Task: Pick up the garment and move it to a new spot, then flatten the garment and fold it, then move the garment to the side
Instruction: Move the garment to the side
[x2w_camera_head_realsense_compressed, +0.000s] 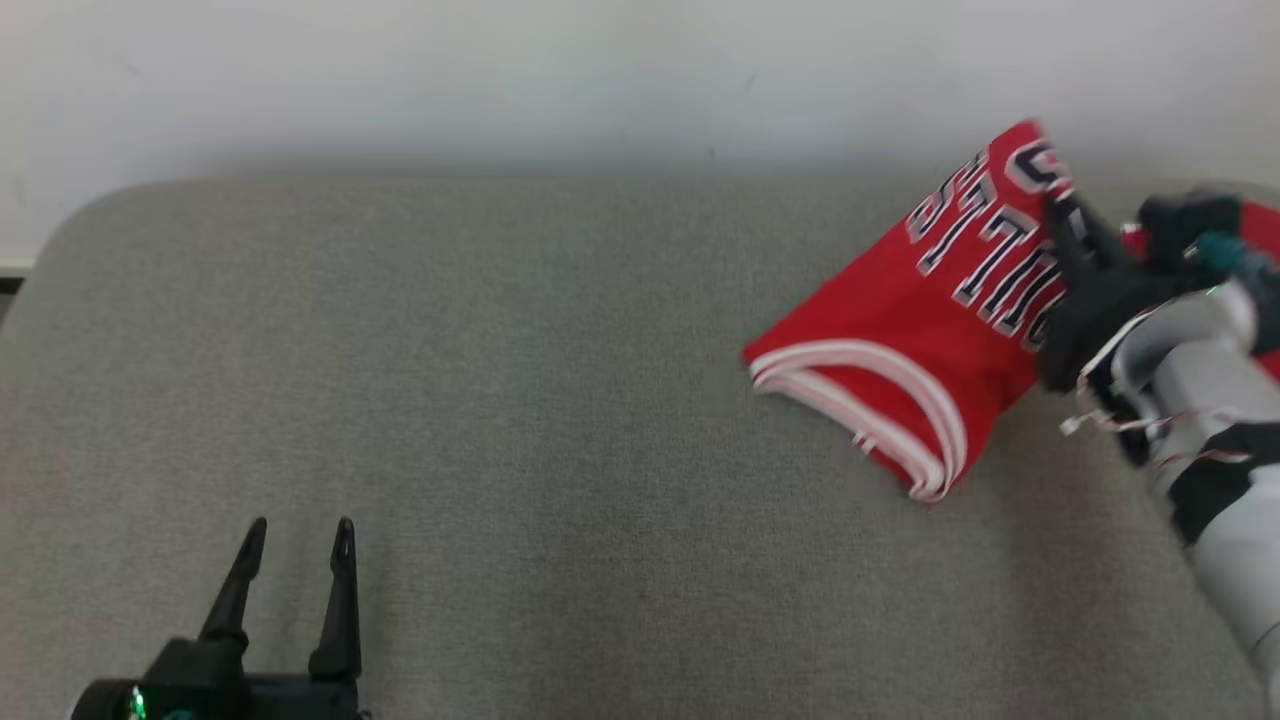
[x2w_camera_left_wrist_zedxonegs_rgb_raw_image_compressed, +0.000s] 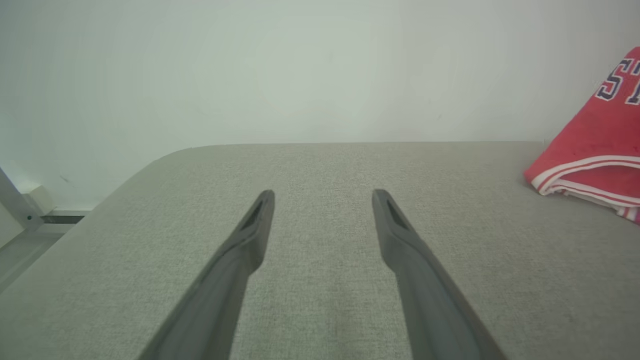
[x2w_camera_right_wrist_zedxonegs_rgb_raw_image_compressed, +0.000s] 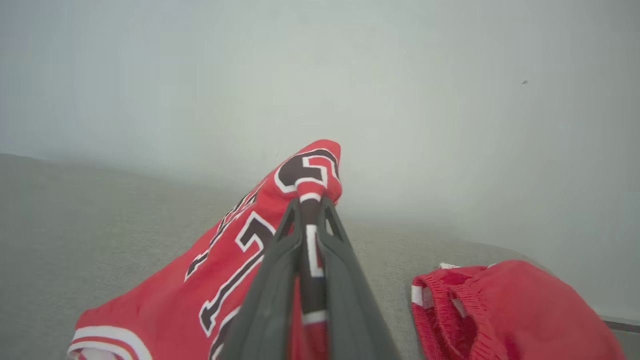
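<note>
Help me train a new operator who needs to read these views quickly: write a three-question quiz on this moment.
1. True or false: the left gripper is holding the red jersey.
2. Multiple choice: the right gripper is A) open over bare fabric, B) shut on the jersey's raised edge, C) resting flat on the floor.
3. Fill in: the jersey's striped hem lies on the ___ padded surface.

Key: 1 false, it is open and apart from the jersey; 2 B; 3 grey.
</note>
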